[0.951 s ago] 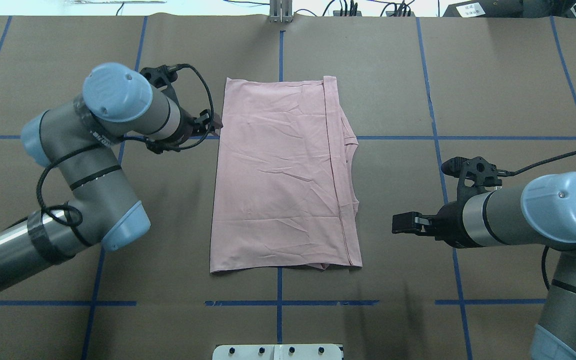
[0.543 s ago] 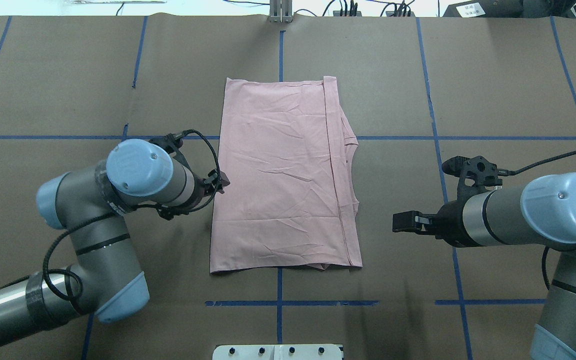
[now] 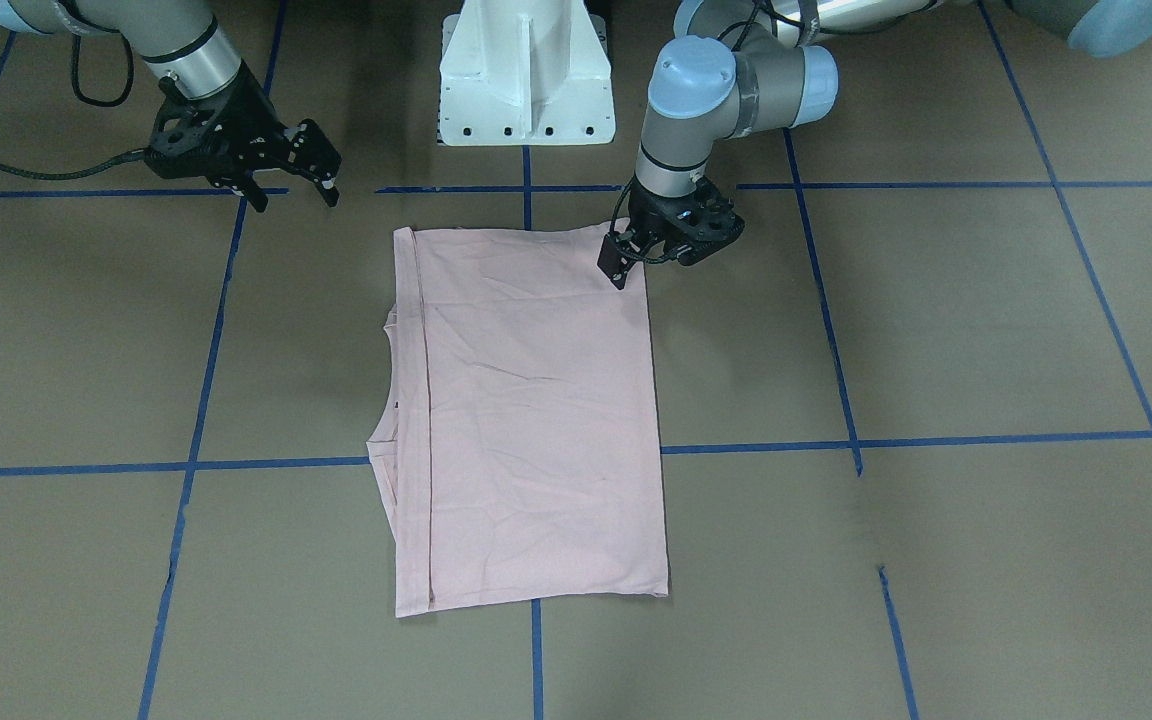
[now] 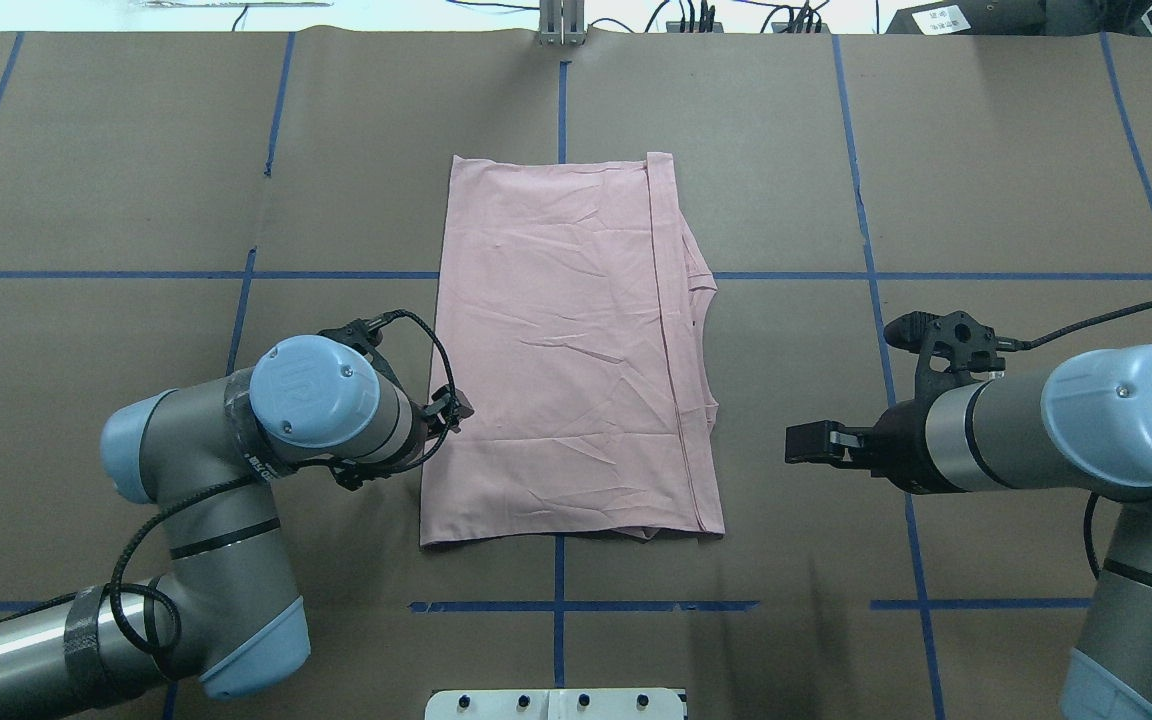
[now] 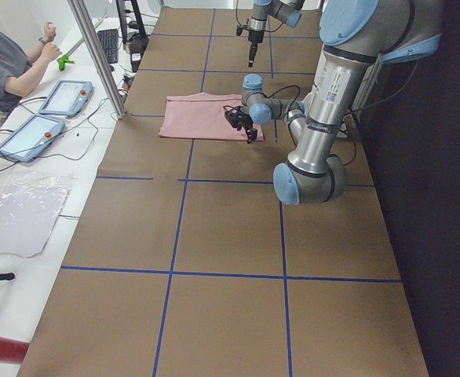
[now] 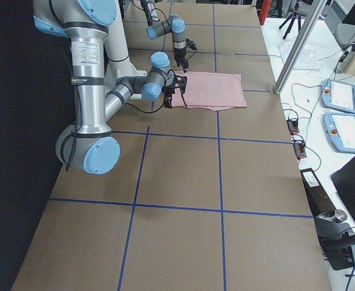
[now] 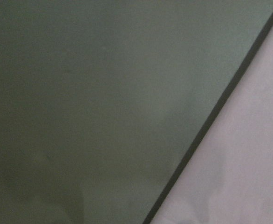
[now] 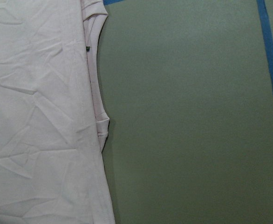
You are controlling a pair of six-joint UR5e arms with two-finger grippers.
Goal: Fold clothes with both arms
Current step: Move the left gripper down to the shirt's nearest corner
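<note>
The pale pink T-shirt [image 4: 566, 350] lies flat, folded into a tall rectangle with its plain side up. The cartoon and lettering are hidden. A sleeve sticks out on its right edge, with the small dark tag [image 8: 87, 48] on it. My left gripper [image 4: 460, 408] is low at the shirt's left edge, toward the near end; in the front view [image 3: 618, 270] its tip touches that edge. It is open. My right gripper [image 3: 294, 197] is open and empty, apart from the shirt's right edge [image 4: 804, 443].
The brown table cover carries a grid of blue tape lines [image 4: 558, 606]. The white base pedestal [image 3: 526, 70] stands at the robot's side. A metal post [image 4: 561, 25] stands at the far edge. An operator [image 5: 10, 67] and tablets are beyond the table.
My left arm has moved toward the robot along the shirt's left edge, from its far part to its near part. The right arm and the shirt have not moved.
</note>
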